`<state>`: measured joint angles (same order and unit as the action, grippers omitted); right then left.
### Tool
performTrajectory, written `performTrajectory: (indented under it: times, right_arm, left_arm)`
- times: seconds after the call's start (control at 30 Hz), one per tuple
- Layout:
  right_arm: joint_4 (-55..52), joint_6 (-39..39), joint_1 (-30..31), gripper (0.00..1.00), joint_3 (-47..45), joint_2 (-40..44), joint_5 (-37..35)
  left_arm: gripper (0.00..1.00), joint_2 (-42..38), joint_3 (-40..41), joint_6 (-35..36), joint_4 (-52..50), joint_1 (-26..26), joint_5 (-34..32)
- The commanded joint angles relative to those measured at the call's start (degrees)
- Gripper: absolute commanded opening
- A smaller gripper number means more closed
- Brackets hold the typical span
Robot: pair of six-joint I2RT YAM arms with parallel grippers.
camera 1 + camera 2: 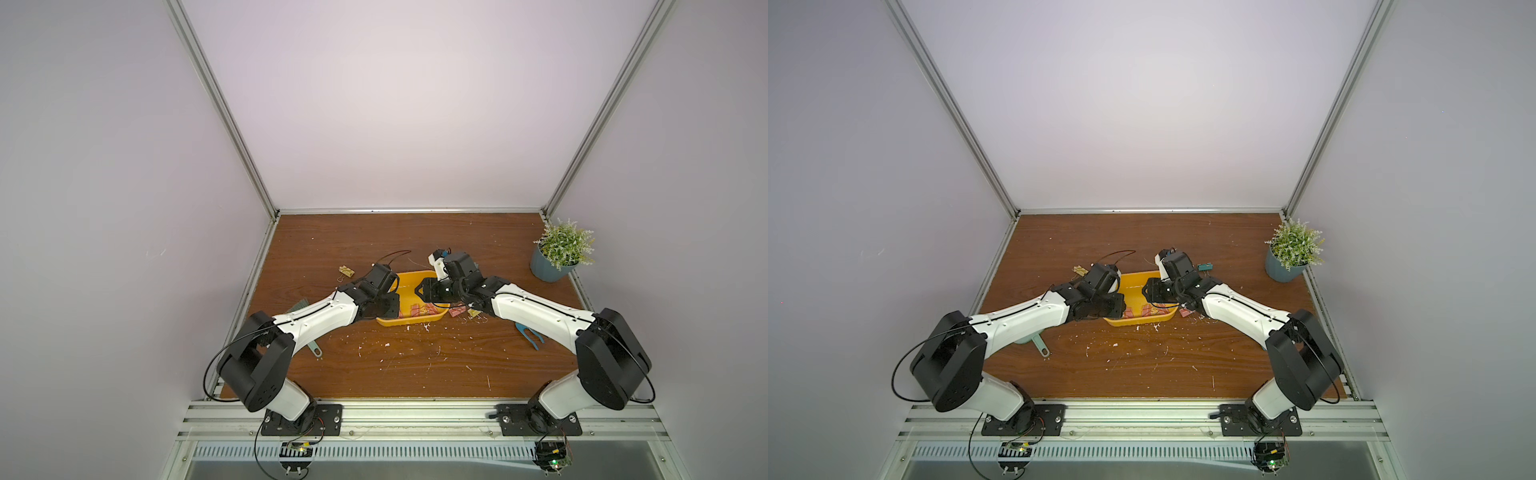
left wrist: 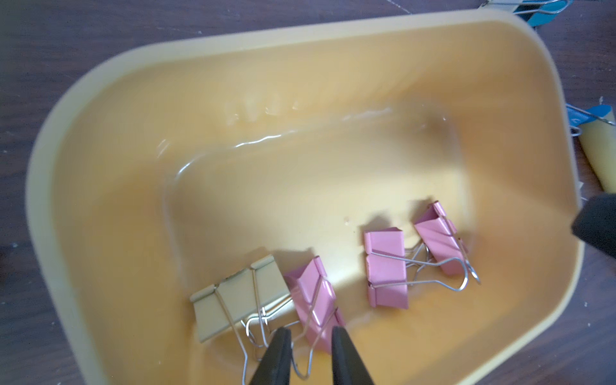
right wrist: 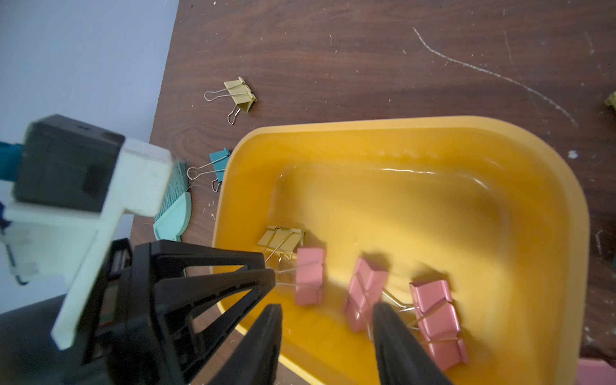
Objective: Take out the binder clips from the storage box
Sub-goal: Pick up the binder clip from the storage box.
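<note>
**Both pincers over the storage box, four clips inside**

Left wrist view: the left pincer (image 2: 310, 330) has its jaws a narrow gap apart. The wire handle of a pink clip (image 2: 313, 300) lies in that gap, which is wider than the wire, so nothing is clamped. A yellow clip (image 2: 240, 296) touches that pink one, just beside the tips. A pink pair (image 2: 386, 266) lies a little farther from the tips, with handles crossing. All four binder clips rest on the floor of the storage box (image 2: 116, 200).

Right wrist view: the right pincer (image 3: 326, 306) stands about half open and holds nothing. One of the pink pair (image 3: 365, 293) lies just beyond its tips, close to one finger. The left pincer (image 3: 270, 268) reaches in from the side, its tips at the pink clip's (image 3: 310, 275) handles. Beyond it, outside the box, a loose yellow clip (image 3: 241, 93) and a teal clip (image 3: 220, 163) lie on the table (image 3: 366, 50).

Both top views: the storage box (image 1: 415, 278) (image 1: 1133, 282) sits between the two pincers, which dip over it from opposite sides. A potted plant (image 1: 557, 253) stands well apart from the right pincer.
</note>
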<state>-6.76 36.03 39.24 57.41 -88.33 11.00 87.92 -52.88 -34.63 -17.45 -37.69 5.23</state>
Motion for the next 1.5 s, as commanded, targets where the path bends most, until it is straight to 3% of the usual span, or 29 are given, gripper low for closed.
performTrajectory:
  times: [0.0,0.4,0.87,1.47]
  right_arm:
    - [-0.03,0.44,-0.06,0.5,1.65,0.0,0.96]
    - [0.38,0.44,-0.09,0.5,1.27,-0.6,1.43]
    - [-0.2,0.37,-0.05,0.5,1.29,-0.73,0.86]
    - [-2.08,1.4,-0.22,0.49,1.05,0.93,-3.08]
  left_arm:
    - [0.25,1.08,-1.72,1.28,-2.04,-0.35,0.18]
    - [0.27,0.55,-2.02,1.41,-3.23,-0.33,-2.51]
    - [0.22,3.81,-3.06,1.73,-2.48,-0.34,1.81]
    - [0.03,4.53,-2.75,-1.32,5.74,-0.37,8.59]
